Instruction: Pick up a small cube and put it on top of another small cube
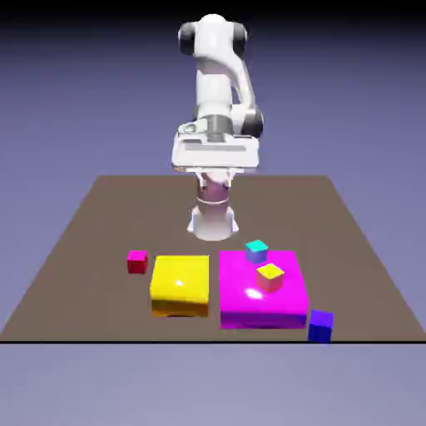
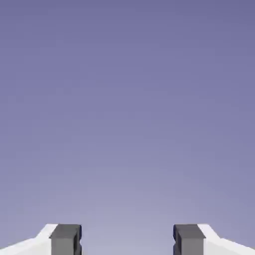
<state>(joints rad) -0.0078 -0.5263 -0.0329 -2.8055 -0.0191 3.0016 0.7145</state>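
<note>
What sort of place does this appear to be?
Probably a simulated robot test scene: a white robot arm, a bare brown table with colored blocks, and a plain blue-violet backdrop.

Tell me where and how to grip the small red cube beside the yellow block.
Best taken by two opposite upright sides of the red cube, coming straight down from above: it sits flat on the table, its top is uncovered, and bare tabletop separates it from the yellow block.

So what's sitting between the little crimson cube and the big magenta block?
The yellow block lies between the crimson cube and the magenta block, as the exterior view shows.
</note>
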